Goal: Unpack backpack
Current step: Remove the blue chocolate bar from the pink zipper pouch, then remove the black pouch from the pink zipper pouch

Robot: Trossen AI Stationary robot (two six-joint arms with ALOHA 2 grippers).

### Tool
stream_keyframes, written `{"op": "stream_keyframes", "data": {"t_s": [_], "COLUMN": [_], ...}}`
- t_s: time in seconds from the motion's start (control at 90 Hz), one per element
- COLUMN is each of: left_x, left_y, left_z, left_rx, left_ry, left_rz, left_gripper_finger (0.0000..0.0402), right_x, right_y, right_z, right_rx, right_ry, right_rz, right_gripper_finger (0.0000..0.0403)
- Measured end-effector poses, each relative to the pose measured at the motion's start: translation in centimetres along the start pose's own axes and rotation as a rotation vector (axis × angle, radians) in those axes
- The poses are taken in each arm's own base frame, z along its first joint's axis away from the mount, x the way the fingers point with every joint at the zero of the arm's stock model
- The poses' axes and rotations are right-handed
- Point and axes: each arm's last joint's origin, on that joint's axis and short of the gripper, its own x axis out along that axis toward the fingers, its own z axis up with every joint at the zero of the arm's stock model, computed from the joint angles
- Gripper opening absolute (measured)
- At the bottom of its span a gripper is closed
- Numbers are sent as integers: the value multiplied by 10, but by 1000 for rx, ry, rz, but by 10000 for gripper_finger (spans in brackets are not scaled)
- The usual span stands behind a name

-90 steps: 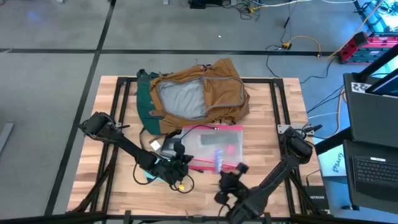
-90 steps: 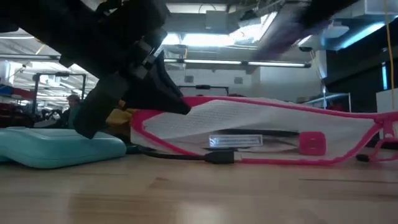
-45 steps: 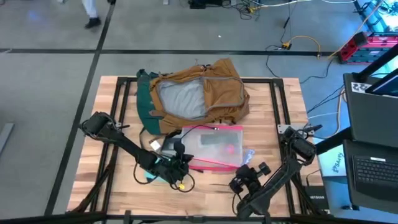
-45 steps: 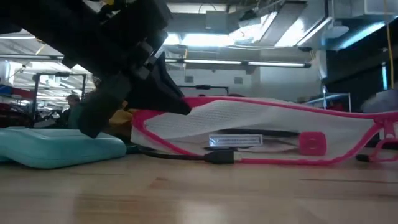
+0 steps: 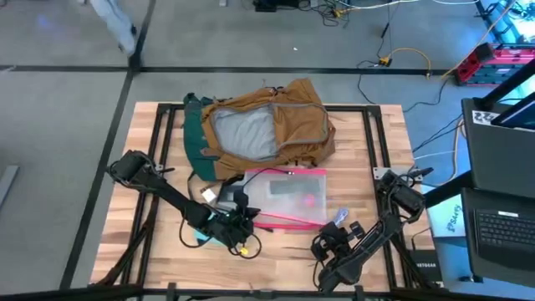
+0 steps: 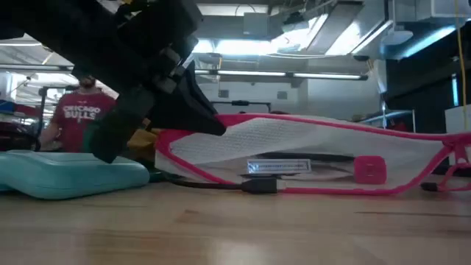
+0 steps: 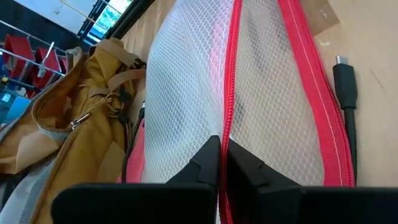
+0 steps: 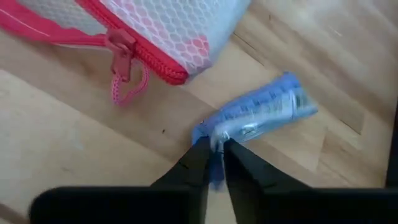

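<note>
Near the bench's front edge, the right end effector (image 8: 214, 163) pinches a small blue packet (image 8: 258, 115). The left end effector (image 7: 222, 163) is clamped on the pink-edged mesh pouch (image 5: 288, 196), which holds small items. Beyond both, the backpack (image 5: 263, 125) lies open.

backpack (image 5: 263, 125) lies open behind pouch (image 5: 288, 196)

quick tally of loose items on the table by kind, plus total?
backpack: 1
mesh pouch: 1
blue packet, in the right pincer: 1
teal case: 1
cable: 1
Total: 5
</note>
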Motion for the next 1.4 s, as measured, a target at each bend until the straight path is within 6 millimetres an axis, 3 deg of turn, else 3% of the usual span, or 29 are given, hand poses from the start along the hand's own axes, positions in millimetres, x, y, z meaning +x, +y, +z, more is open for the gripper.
{"op": "stream_keyframes", "data": {"t_s": [0.2, 0.344, 0.7, 0.911, 1.133, 1.4], "left_x": [0, 0, 0, 0, -1, -7], "left_y": [0, 0, 0, 0, 1, 0], "left_z": [0, 0, 0, 0, 6, 17], "left_rx": [0, 1, 0, 0, -17, -8], "left_ry": [0, 0, 0, 0, -48, -129], "left_rz": [0, -1, 0, 0, 15, 31], "left_gripper_finger": [0, 0, 0, 0, 0, 0], "right_x": [-1, -5, -51, -67, -48, 0], "right_y": [-1, 1, 17, 46, 70, 73], "right_z": [2, 4, 24, 27, 45, 69], "right_rx": [-26, -8, -56, -189, -230, -212], "right_ry": [-40, -75, -371, -593, -583, -509], "right_rz": [1, 27, 264, 471, 530, 422], "right_gripper_finger": [131, 165, 165, 165, 165, 165]}}
